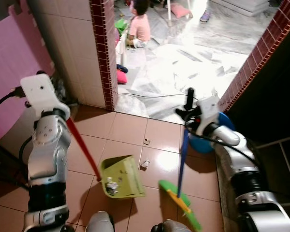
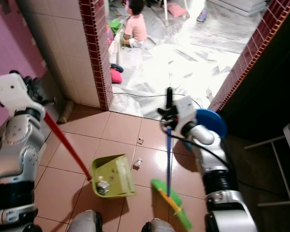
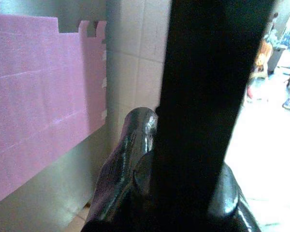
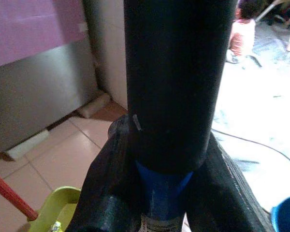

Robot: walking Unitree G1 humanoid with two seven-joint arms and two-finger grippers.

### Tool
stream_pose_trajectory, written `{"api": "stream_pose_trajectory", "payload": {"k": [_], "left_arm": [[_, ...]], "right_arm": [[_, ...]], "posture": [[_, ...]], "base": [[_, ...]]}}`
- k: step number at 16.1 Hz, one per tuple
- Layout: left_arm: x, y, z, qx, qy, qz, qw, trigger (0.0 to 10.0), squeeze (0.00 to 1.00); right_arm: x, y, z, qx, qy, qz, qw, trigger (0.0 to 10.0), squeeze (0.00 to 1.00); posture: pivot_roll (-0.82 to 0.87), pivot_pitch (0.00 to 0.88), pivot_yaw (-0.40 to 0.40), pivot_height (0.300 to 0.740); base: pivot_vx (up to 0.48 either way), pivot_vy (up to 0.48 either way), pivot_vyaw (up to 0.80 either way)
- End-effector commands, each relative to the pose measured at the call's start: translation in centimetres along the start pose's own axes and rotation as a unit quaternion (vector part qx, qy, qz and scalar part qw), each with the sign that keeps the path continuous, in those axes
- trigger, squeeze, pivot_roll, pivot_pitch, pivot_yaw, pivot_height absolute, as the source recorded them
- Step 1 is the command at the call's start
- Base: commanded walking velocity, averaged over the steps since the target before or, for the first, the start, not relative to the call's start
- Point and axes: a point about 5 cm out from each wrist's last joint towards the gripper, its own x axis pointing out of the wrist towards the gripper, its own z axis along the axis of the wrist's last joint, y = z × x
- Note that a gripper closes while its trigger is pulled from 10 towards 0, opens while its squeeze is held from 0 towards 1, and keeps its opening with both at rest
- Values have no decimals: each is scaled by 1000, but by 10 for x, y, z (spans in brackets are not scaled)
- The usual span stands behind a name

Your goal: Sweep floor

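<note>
A lime-green dustpan [image 1: 121, 176] rests on the brown tile floor with bits of rubbish [image 1: 111, 186] inside it. Its long red handle [image 1: 82, 147] slants up to my left gripper [image 3: 183, 183], which is shut on the handle's black top. My right gripper [image 1: 187, 116] is shut on a broom's blue handle [image 1: 182, 154] just below its black end [image 1: 190, 96]. The broom's green and orange head [image 1: 181, 203] touches the floor to the right of the dustpan. Two small scraps [image 1: 145, 164] lie on the tiles between the dustpan and the broom.
A tiled pillar with a red edge [image 1: 104, 53] stands ahead on the left. Beyond it a person [image 1: 137, 24] sits on a bright marble floor crossed by a black cable [image 1: 150, 95]. A blue basin [image 2: 210, 123] is behind my right arm. A pink foam panel [image 1: 9, 58] stands on the left.
</note>
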Motion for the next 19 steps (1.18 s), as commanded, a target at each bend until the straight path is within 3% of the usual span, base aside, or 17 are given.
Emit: {"api": "stream_pose_trajectory", "payload": {"k": [1,5,8,12,15,19], "left_arm": [[-4,1,10,2,-27,1,1000,10000,0],[-15,5,3,4,-12,13,1000,10000,0],[-15,2,3,4,-11,9,1000,10000,0],[-16,1,3,2,-7,9,1000,10000,0],[-15,1,3,1,-7,9,1000,10000,0],[-13,-3,4,-4,-11,6,1000,10000,0]], "right_arm": [[2,4,7,5,-28,12,1000,10000,0],[17,17,19,17,-92,5,996,10000,0],[34,28,41,20,-147,-7,989,10000,0],[51,39,79,-4,-227,-71,971,10000,0],[49,44,96,-46,-267,-67,960,10000,0],[40,40,96,-48,-272,-46,960,10000,0]], "posture": [[-9,66,-59,740],[10,93,-61,740],[13,101,-61,740],[25,102,-58,740],[20,97,-58,740],[7,89,-59,740]], "base": [[0,0,0],[0,0,0],[0,0,0],[0,0,0],[0,0,0],[0,0,0]]}}
